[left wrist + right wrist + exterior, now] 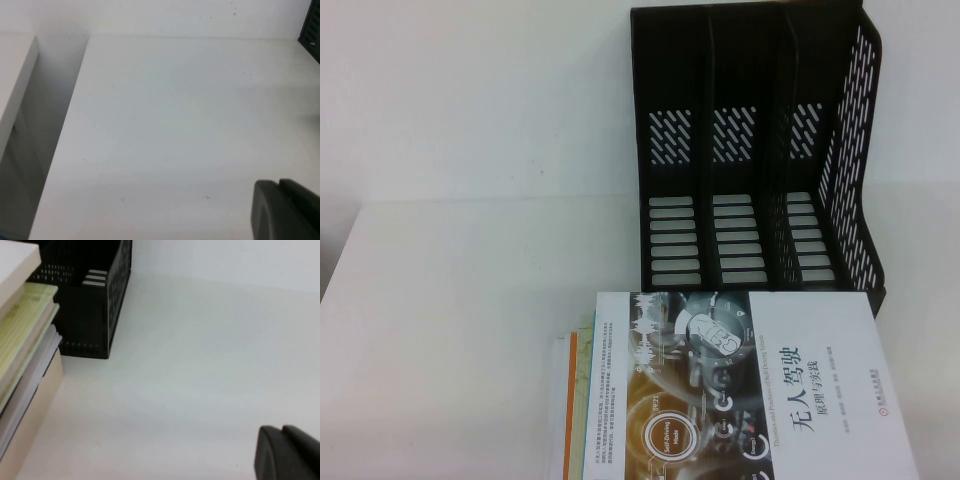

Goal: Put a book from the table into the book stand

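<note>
The book (790,390), white with a black Chinese title and a dark panel of orange-and-white circles, lies face up on top of a stack at the table's (460,300) front edge. Directly behind it stands the black three-slot book stand (750,150), its slots holding nothing. Neither arm shows in the high view. In the left wrist view my left gripper (279,186) hovers over bare tabletop, shut on nothing. In the right wrist view my right gripper (281,431) is shut too, over bare table beside the book stand (90,315) and the stack (20,340).
Under the book lie other books and papers (570,400), their edges sticking out on the left. The table's left edge (65,125) drops into a gap beside another white surface (15,75). A white wall rises behind the stand.
</note>
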### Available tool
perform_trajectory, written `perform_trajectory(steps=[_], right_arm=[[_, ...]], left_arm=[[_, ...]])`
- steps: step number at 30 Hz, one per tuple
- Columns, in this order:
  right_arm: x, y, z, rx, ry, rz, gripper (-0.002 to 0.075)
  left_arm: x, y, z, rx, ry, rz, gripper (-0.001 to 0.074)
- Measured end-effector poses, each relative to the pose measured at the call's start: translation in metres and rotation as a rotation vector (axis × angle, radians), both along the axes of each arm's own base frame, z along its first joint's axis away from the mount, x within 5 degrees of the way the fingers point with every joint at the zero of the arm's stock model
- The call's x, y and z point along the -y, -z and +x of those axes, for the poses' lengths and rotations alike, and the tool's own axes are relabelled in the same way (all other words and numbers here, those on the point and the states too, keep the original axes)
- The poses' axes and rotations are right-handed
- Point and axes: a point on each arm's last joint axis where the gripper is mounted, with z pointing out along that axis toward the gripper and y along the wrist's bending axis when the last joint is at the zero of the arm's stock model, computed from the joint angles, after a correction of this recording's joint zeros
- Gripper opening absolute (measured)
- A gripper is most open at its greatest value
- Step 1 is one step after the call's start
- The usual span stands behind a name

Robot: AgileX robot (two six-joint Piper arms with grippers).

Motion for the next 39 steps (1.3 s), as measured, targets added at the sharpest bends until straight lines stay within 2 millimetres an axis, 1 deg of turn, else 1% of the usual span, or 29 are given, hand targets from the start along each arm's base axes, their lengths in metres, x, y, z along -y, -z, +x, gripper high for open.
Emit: perform_trajectory(steps=[8, 13, 16, 20, 25, 30, 36, 38, 39], right_arm=[[0.000, 0.000, 0.000, 0.005, 0.000, -0.001, -0.0005], [-0.002, -0.003, 0.002, 0.062, -0.007, 0.063, -0.0005], [-0.003, -0.013, 0.004, 0.167, -0.010, 0.088, -0.0005], [-0.002, -0.030, 0.005, 0.354, -0.012, 0.100, -0.0005], [-0.002, -0.052, 0.002, 0.598, -0.013, 0.129, -0.0005], [-0.001, -0.061, -0.001, 0.709, -0.016, 0.166, -0.0005], [0.000, -0.066, -0.003, 0.769, -0.017, 0.218, -0.0005], [0.000, -0.067, -0.003, 0.774, -0.013, 0.239, -0.0005], [0.000, -0.066, -0.003, 0.769, -0.011, 0.243, -0.0005]], left_arm=[[0.000, 0.000, 0.000, 0.001, 0.000, 0.004, -0.0004], [0.001, -0.001, 0.001, 0.033, 0.004, -0.010, -0.0004], [0.002, -0.008, 0.003, 0.122, 0.013, -0.025, -0.0004], [0.004, -0.029, 0.004, 0.346, 0.033, -0.052, -0.0004], [0.005, -0.054, -0.002, 0.634, 0.059, -0.087, -0.0004], [0.005, -0.071, -0.010, 0.831, 0.077, -0.111, -0.0004], [0.004, -0.082, -0.019, 0.987, 0.084, -0.149, -0.0004], [0.002, -0.081, -0.018, 0.960, 0.070, -0.226, -0.0004], [0.000, -0.079, -0.015, 0.902, 0.055, -0.275, -0.0004]])
